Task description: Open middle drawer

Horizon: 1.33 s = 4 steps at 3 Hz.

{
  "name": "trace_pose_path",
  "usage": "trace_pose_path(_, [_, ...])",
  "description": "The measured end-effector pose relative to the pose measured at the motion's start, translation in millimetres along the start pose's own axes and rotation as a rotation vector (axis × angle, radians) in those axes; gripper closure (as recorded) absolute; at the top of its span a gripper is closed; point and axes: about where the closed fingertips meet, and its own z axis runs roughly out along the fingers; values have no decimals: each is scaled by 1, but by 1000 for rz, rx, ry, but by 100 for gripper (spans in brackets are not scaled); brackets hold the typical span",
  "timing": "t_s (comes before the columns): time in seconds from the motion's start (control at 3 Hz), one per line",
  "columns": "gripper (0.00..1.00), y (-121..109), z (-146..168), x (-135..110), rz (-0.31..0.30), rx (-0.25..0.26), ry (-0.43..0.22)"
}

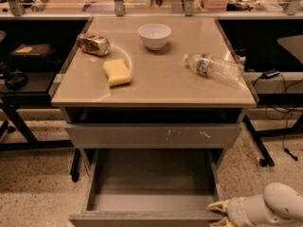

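Observation:
The middle drawer (pixel 151 186) stands pulled far out under the table, showing its grey boxy inside. Its plain front edge (pixel 142 218) runs along the bottom of the view. Above it is the longer grey front with pale scratch marks (pixel 151 135), which is closed. My gripper (pixel 218 214) is at the bottom right, against the right end of the open drawer's front. The pale rounded arm (pixel 274 209) comes in from the right behind it.
On the beige table top (pixel 156 86) are a white bowl (pixel 155 35), a crushed can (pixel 93 45), a yellow sponge (pixel 117 72) and a lying plastic bottle (pixel 213 67). Dark shelves and cables stand on both sides. The floor is speckled.

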Motion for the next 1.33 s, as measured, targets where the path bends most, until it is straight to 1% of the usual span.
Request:
trace_pose_path(1.0, [3, 0, 0, 0, 0, 0, 0])
trace_pose_path(1.33, [0, 0, 0, 0, 0, 0, 0])
